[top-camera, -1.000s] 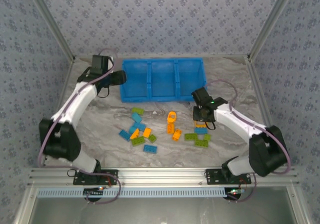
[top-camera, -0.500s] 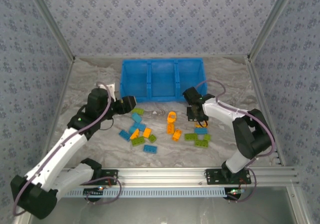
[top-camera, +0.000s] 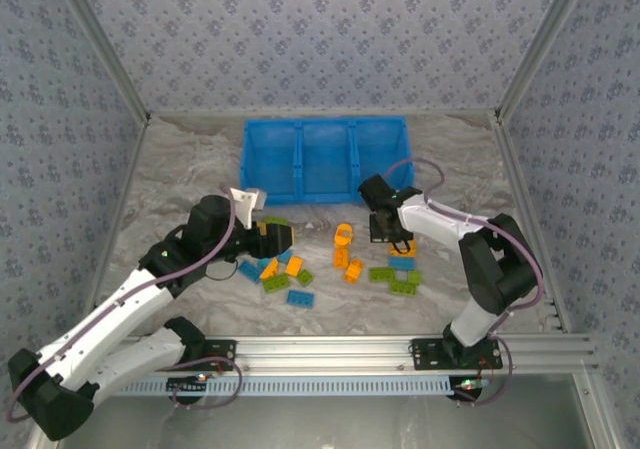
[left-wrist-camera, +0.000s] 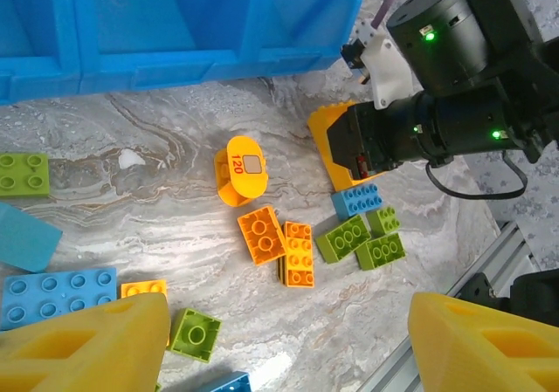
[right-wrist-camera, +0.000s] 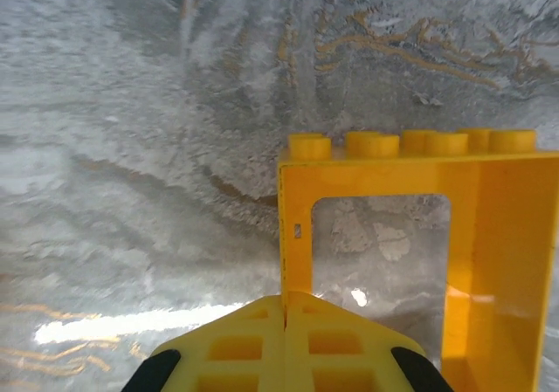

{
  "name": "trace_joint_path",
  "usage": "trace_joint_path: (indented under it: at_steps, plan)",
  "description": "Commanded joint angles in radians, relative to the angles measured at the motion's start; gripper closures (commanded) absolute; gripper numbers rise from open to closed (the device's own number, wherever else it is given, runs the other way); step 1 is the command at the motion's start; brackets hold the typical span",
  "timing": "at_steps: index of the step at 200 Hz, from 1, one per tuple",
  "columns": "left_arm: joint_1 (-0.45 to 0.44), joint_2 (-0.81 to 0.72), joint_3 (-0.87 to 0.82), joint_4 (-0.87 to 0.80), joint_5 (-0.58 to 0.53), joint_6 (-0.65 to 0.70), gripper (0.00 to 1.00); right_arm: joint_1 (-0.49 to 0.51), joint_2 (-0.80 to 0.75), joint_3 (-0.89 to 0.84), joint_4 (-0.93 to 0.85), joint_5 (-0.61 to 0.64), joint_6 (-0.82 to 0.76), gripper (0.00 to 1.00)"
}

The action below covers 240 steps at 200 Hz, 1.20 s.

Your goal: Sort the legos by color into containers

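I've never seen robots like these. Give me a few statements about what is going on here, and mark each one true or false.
1. The right gripper is shut on the orange frame. True.
2. The left gripper grips a green brick. False: it is open and empty, above loose bricks.
3. The bin is red. False: it is bright blue, with three compartments side by side.
4. Blue, green and orange bricks lie on the table. True.

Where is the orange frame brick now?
In the top view, the orange frame sits right of centre, pinched by the right gripper, between the bin and a blue brick.
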Motion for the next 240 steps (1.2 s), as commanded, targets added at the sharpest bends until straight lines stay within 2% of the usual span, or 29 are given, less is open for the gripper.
trace_joint_path:
  at_steps: [1,22,38,75,113,158,212,240]
  plan:
    - [-0.027,-0.028,0.029,-0.003,-0.052,0.02,0.28,0.037,-0.104,0.097,-0.109,0.102,0.01,1.0]
    - [-0.043,-0.023,0.048,-0.002,-0.116,0.019,0.29,0.028,-0.137,0.201,-0.142,0.102,-0.011,1.0]
    - [-0.052,-0.005,0.055,0.025,-0.134,0.019,0.29,-0.02,-0.113,0.268,-0.111,0.035,-0.048,1.0]
    - [-0.064,0.077,0.101,0.07,-0.141,0.03,0.29,-0.131,0.071,0.461,-0.065,-0.097,-0.135,1.0]
    - [-0.084,0.135,0.151,0.089,-0.144,0.044,0.29,-0.197,0.242,0.614,-0.017,-0.154,-0.195,1.0]
    - [-0.128,0.156,0.147,0.097,-0.168,0.036,0.29,-0.231,0.383,0.722,0.022,-0.151,-0.231,1.0]
    - [-0.152,0.168,0.131,0.103,-0.184,0.023,0.29,-0.239,0.542,0.841,-0.016,-0.145,-0.221,1.0]
    - [-0.157,0.16,0.125,0.086,-0.196,0.016,0.3,-0.242,0.533,0.805,0.004,-0.114,-0.198,0.9]
